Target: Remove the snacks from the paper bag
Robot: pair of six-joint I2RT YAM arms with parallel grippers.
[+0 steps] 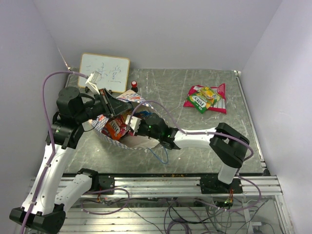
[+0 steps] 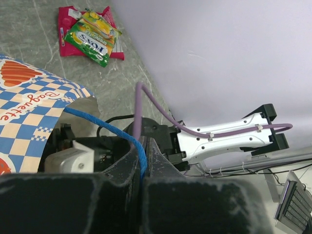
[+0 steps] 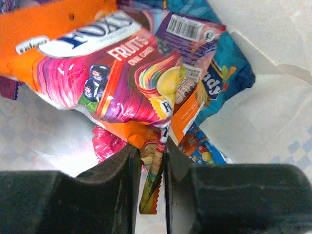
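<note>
The paper bag (image 1: 141,142) lies on its side left of the table's middle, its checkered band (image 2: 29,107) showing in the left wrist view. My left gripper (image 2: 144,144) is shut on its blue cord handle (image 2: 97,122) and holds the mouth up. My right gripper (image 3: 152,153) reaches inside the bag, its jaws closing on the crimped corner of an orange-and-purple fruit snack packet (image 3: 112,73). Behind that packet lie a blue one (image 3: 229,73), a red one (image 3: 105,144) and a small blue candy packet (image 3: 204,151). Red, green and yellow snacks (image 1: 204,97) rest on the table at the right.
A framed whiteboard (image 1: 105,72) leans at the back left, with a small red-and-black knob (image 1: 133,85) next to it. Grey walls close in on the table on the left, back and right. A metal rail (image 1: 170,183) runs along the near edge.
</note>
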